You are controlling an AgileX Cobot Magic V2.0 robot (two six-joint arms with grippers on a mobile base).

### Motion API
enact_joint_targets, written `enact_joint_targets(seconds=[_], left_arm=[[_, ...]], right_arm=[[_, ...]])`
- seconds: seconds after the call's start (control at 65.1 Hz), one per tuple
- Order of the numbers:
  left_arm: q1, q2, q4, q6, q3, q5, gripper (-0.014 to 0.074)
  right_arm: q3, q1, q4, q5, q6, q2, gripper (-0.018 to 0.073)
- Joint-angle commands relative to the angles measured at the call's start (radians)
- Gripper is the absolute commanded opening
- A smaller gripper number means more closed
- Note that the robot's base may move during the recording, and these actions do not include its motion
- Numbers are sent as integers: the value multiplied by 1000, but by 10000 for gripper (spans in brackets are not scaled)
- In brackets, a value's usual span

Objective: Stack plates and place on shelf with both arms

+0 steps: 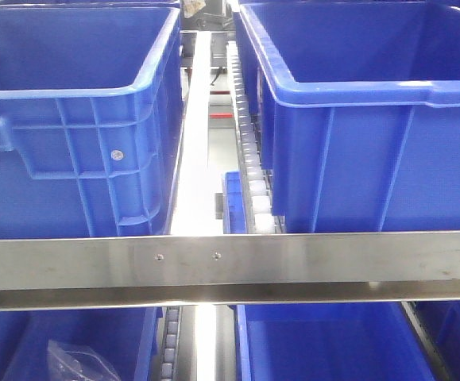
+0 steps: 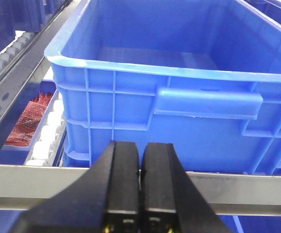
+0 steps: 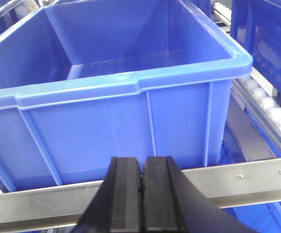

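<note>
Both grippers — left [image 2: 140, 167], right [image 3: 141, 182] — jaws together, bases cut off.

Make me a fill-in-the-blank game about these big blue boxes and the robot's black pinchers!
1. The two big plastic bins on the upper shelf are coloured ____.
2. In the left wrist view, the left arm's black gripper has its fingers pressed ____.
3. The long rail across the front of the shelf is made of shiny ____.
4. In the left wrist view, the mesh bag in the small tray left of the bin is coloured ____.

Missing words: blue; together; metal; red
</note>
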Motion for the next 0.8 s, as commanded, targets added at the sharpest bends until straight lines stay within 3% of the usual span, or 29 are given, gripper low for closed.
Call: enact_joint_targets(seconds=[0.0, 0.783], left_arm=[[2, -21, -19, -9, 3, -116, 82], [2, -21, -19, -5, 3, -142, 82]], right_arm=[[0, -2, -13, -87, -3, -18, 48], [0, -2, -13, -87, -3, -18, 48]])
